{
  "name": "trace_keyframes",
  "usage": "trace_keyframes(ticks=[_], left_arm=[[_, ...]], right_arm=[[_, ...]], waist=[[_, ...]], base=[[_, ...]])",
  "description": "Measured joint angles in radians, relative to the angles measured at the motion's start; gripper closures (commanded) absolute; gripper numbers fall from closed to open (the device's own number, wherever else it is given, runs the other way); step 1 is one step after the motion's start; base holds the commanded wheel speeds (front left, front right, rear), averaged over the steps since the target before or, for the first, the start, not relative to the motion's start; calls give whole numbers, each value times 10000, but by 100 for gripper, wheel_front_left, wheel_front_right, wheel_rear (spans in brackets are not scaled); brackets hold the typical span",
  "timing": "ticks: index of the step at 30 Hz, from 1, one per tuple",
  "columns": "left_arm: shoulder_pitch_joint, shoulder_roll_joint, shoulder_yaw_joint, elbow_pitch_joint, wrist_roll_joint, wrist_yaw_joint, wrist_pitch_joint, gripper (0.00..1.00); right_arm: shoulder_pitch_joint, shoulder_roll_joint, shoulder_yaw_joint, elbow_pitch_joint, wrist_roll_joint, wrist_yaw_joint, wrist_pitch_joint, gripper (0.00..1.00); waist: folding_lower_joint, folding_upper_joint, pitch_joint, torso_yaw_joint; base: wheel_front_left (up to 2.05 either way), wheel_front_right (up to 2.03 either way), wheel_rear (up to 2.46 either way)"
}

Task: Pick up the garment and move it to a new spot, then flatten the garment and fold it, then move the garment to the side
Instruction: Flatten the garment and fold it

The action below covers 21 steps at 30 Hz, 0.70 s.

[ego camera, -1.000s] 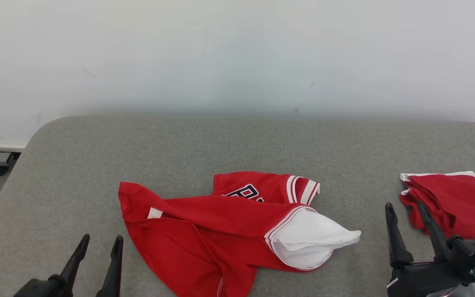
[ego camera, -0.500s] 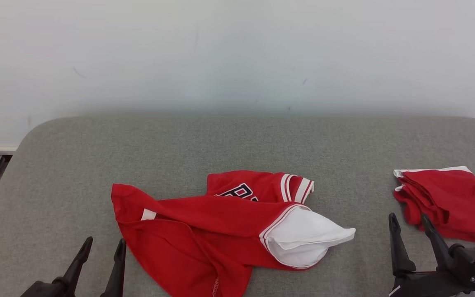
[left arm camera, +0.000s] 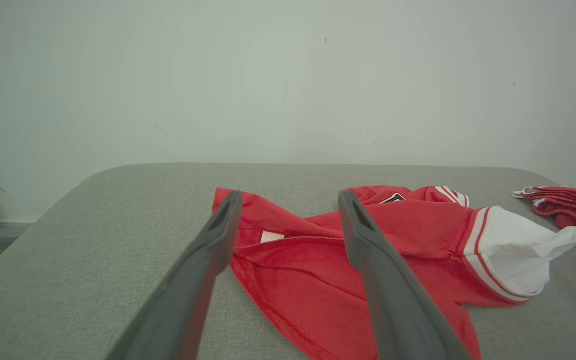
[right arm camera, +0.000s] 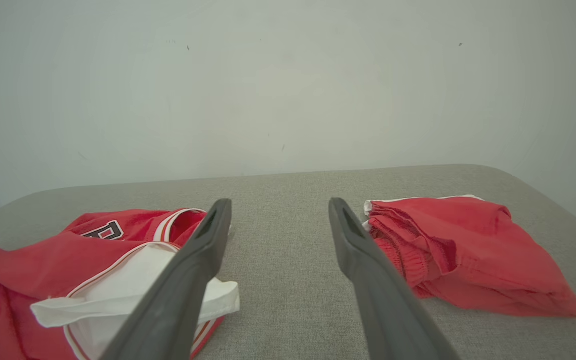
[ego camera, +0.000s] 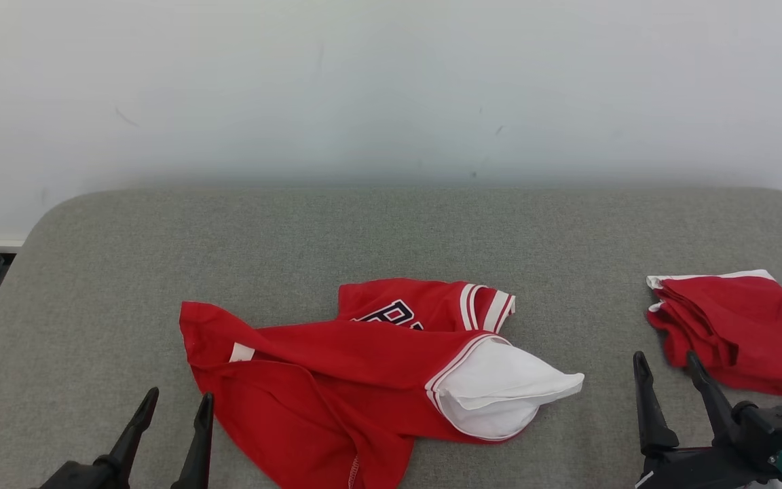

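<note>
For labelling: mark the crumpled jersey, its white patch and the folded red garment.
crumpled jersey (ego camera: 323,387), head view, red body.
white patch (ego camera: 499,394), head view, its middle.
folded red garment (ego camera: 744,333), head view, top layer.

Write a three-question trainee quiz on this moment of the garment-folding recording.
1. Short answer: what colour is the turned-out inside of the crumpled red jersey?
2. True or false: the left gripper and the right gripper have their jaws closed on cloth.
3. Multiple choice: on the grey padded table, the folded red shorts lie A) on the robot's left of the jersey, B) on the robot's right of it, C) on top of it.

Key: 1 white; 2 false, both stand open and hold nothing; 3 B.
</note>
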Motion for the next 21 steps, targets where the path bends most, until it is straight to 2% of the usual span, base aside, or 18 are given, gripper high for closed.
trace_keyframes(ticks=[7,11,13,15,17,21], left_arm=[[1,-56,29,-82,8,0,102,0],[-99,-42,36,-48,63,0,416,0],[-684,29,23,295,73,-6,901,0],[-1243,58,10,604,35,-69,1283,0],[-1570,90,-2,823,25,-194,1501,0],[-2517,40,-36,1574,-161,-384,2286,0]], right_arm=[[-8,-42,144,6,-42,0,104,0],[-72,-499,721,79,-585,128,600,0],[-422,-1151,1480,148,-1522,412,1195,0],[-812,-1511,1979,123,-2050,658,1620,0],[-1026,-1645,2188,102,-2303,775,1831,0],[-1771,-2038,2899,35,-2857,1417,2677,0]], waist=[[0,0,41,-8],[0,0,113,-13],[0,0,225,-14],[0,0,319,-15],[0,0,375,-16],[1,0,610,-33]], base=[[0,0,0],[0,0,0],[0,0,0],[0,0,0],[0,0,0],[0,0,0]])
